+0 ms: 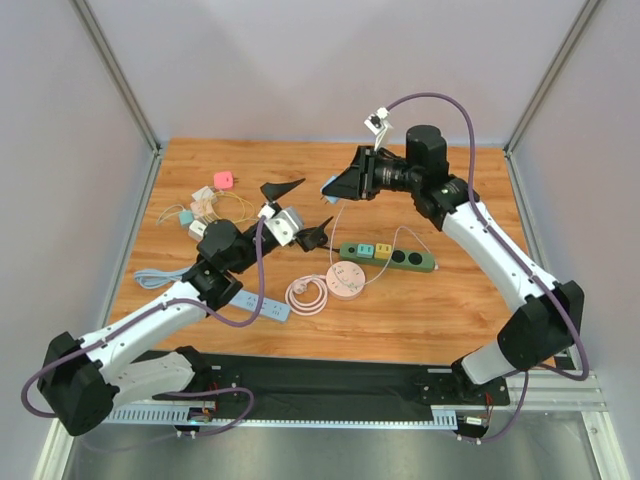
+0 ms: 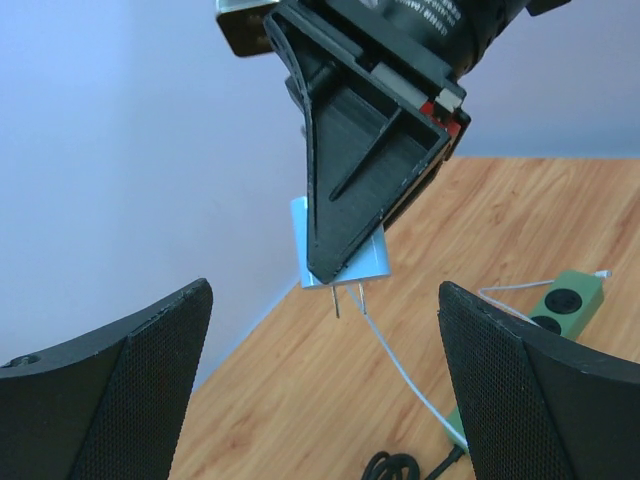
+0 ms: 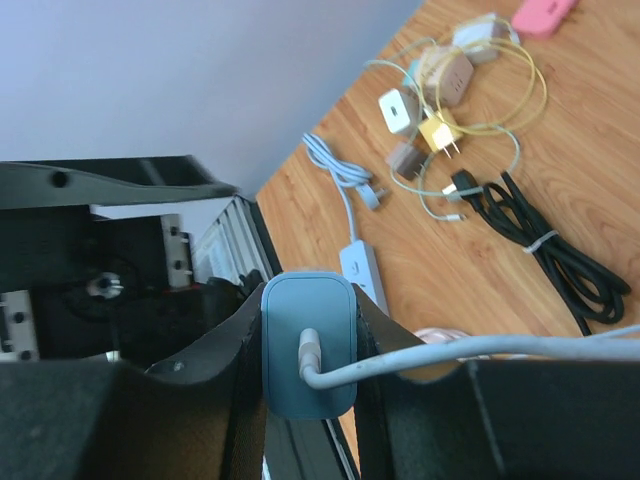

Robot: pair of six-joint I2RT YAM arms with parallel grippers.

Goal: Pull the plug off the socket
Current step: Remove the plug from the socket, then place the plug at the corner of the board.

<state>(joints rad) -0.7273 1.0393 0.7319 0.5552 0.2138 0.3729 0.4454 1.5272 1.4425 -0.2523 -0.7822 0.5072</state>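
My right gripper (image 1: 337, 188) is shut on a light-blue plug (image 3: 308, 345) and holds it in the air above the table's far middle. Its two bare metal prongs (image 2: 347, 298) point down, plugged into nothing. A white cable (image 2: 410, 375) runs from the plug's back down toward the table. The socket, a green power strip (image 1: 388, 256), lies flat on the wood below and to the right of the plug; it also shows in the left wrist view as the green strip (image 2: 567, 298). My left gripper (image 1: 300, 212) is open and empty, just left of and below the plug.
A heap of small adapters and thin cables (image 1: 203, 208) and a pink adapter (image 1: 223, 180) lie at the back left. A pale-blue power strip (image 1: 255, 305) lies under my left arm. A coiled pink cable (image 1: 308, 295) and a round white-pink disc (image 1: 345, 278) lie mid-table. A black cord (image 3: 545, 245) lies beside the heap.
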